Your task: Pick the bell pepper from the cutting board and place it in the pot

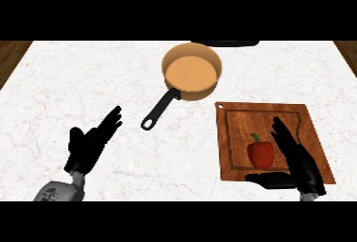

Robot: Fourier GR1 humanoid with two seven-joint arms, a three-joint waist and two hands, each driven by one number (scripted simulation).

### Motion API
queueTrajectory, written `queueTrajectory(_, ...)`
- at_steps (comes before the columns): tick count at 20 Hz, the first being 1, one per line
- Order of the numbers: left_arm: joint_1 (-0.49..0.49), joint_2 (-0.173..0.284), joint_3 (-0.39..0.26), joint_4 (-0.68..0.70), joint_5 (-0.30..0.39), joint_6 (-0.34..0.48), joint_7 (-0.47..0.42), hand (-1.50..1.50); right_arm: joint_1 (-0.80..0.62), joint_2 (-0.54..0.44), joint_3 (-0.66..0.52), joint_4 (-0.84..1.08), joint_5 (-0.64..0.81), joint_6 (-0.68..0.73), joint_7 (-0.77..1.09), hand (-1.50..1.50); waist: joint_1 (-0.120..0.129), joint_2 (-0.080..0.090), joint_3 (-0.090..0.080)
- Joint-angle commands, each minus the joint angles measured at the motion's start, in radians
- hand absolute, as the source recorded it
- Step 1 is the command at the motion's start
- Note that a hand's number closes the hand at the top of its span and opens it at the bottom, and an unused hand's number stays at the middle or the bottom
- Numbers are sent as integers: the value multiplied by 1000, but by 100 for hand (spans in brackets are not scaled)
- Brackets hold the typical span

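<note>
A red bell pepper (pixel 261 153) with a green stem lies on the wooden cutting board (pixel 244 118) at the right. My right hand (pixel 301 163) is open just right of the pepper, fingers straight along its side and thumb stretched out below it. An orange pot (pixel 191 72) with a black handle (pixel 159 109) stands at the back centre, its handle pointing toward the near left. My left hand (pixel 90 144) is open over the counter at the lower left, fingers pointing up and right toward the handle's end.
The white marble counter (pixel 83 85) spreads around the pot and board. Wooden strips show at the far left and right top corners. A dark object (pixel 226 43) sits at the back edge behind the pot.
</note>
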Motion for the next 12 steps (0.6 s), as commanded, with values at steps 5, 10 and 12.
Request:
queueTrajectory(5,13,2,23,-35,1,-27,40,0,-6,32,47,194,120,-27,-199,150,5,12,7)
queueTrajectory(10,21,-34,5,18,-35,-12,-12,0,-25,34,6,214,49,25,-238,150,2,13,7)
queueTrajectory(12,-70,-51,25,66,-37,9,27,0,-95,62,-26,246,15,12,-245,150,-1,15,7)
